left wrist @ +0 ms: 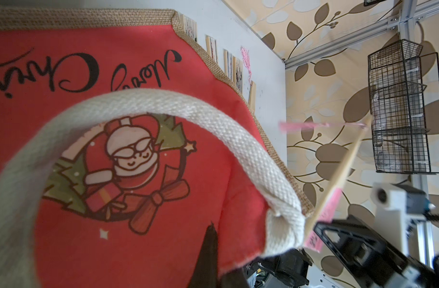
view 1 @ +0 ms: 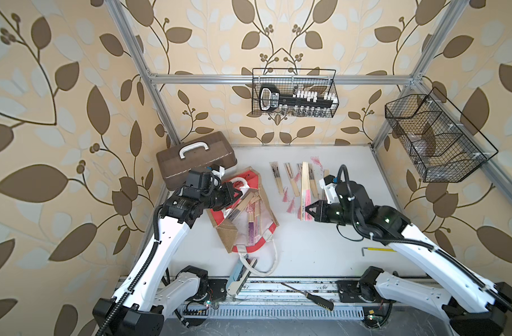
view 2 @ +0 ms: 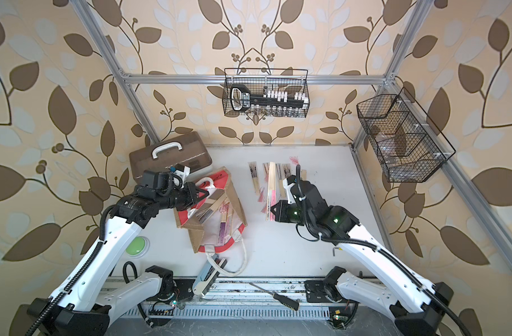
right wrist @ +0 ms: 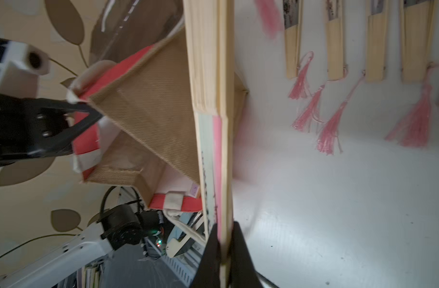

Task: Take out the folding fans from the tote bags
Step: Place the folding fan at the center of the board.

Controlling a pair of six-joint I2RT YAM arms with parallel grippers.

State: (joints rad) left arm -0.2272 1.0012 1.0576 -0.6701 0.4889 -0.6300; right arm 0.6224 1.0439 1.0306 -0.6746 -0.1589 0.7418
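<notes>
Jute and red cloth meet at the rim of the tote bag [view 1: 229,237], and the left claw [view 1: 238,192] is clamped tight on that rim, right at the root of a white handle [left wrist: 163,104]. Its arm climbs from the near edge of the counter [view 1: 321,250], bends at the elbow and lays the wrist out sideways, pointing across toward the other arm. Below and just past this claw's tips the bag lies gaping on its side, with several folding fans [view 1: 250,203] inside on the whitish lining. A brown case [view 1: 196,157] sits behind the wrist.

The right claw [view 1: 307,210] faces the left one, apart from the bag, at the end of an arm folded the same way. Its jaws are pinched on the paper end of one fan [view 1: 305,186] with a pink strip. This fan is clear of the bag and runs away from the tips, bamboo end outward. In the left wrist view it stands tilted, with a blurred pink tassel [left wrist: 313,124] at its free end. Just past this claw, on its far side, more fans [view 1: 289,181] lie in a row on the counter, tassels toward the claw.
</notes>
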